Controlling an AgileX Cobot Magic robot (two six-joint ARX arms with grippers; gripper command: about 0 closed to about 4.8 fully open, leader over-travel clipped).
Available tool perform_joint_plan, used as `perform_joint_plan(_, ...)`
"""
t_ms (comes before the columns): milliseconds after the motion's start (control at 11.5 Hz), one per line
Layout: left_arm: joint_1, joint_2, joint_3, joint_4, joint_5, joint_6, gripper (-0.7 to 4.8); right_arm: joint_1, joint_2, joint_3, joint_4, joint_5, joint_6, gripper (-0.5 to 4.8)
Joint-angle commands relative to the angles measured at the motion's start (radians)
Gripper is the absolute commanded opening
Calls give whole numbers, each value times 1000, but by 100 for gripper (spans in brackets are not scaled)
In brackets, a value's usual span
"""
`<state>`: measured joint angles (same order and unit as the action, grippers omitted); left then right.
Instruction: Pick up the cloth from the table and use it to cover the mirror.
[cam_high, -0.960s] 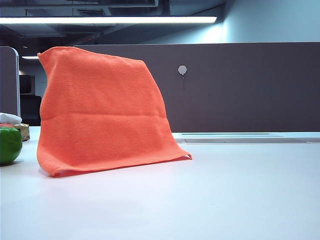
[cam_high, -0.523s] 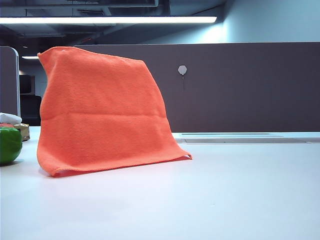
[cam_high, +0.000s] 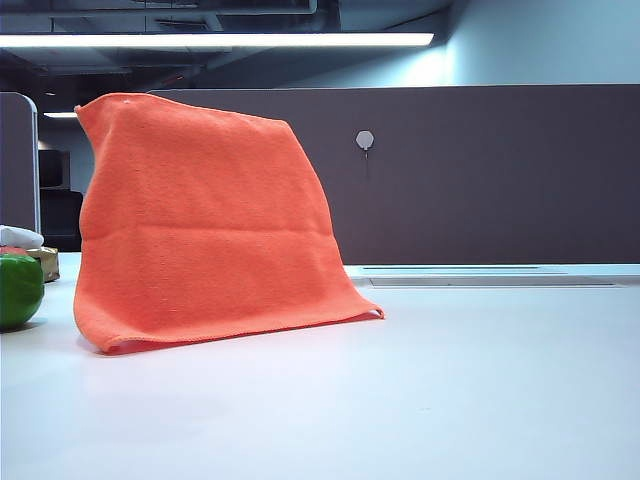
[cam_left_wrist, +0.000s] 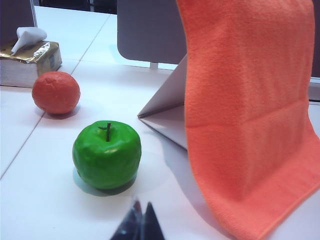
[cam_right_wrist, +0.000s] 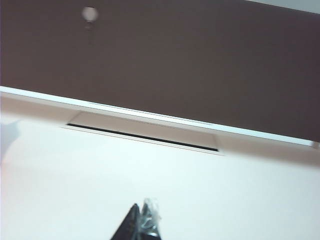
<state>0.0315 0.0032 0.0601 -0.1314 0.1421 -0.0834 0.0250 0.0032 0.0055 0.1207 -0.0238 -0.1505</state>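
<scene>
The orange cloth (cam_high: 200, 225) hangs draped over the mirror, its lower edge resting on the white table (cam_high: 450, 380). The exterior view shows no part of the mirror and neither gripper. In the left wrist view the cloth (cam_left_wrist: 250, 110) falls down the mirror's face, and only the grey folding stand (cam_left_wrist: 167, 95) shows beside it. My left gripper (cam_left_wrist: 141, 214) is shut and empty, low over the table, a little short of a green apple and to one side of the cloth. My right gripper (cam_right_wrist: 142, 215) is shut with nothing in it, over bare table (cam_right_wrist: 200, 190), away from the cloth.
A green apple (cam_left_wrist: 106, 155) stands close to the left gripper, also at the exterior view's left edge (cam_high: 18, 290). Behind it lie an orange fruit (cam_left_wrist: 56, 92) and a tissue box (cam_left_wrist: 30, 57). A dark brown partition wall (cam_high: 500, 170) closes the table's far side.
</scene>
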Motion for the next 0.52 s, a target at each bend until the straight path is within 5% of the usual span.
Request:
perform_joint_plan(87,1,0,0,47,-27,5,-7,-125,-1,0,47,-146,50,-5)
perform_joint_plan(523,1,0,-31,83,-37,5,-7,-150,-1,0,55,-222,121,-6)
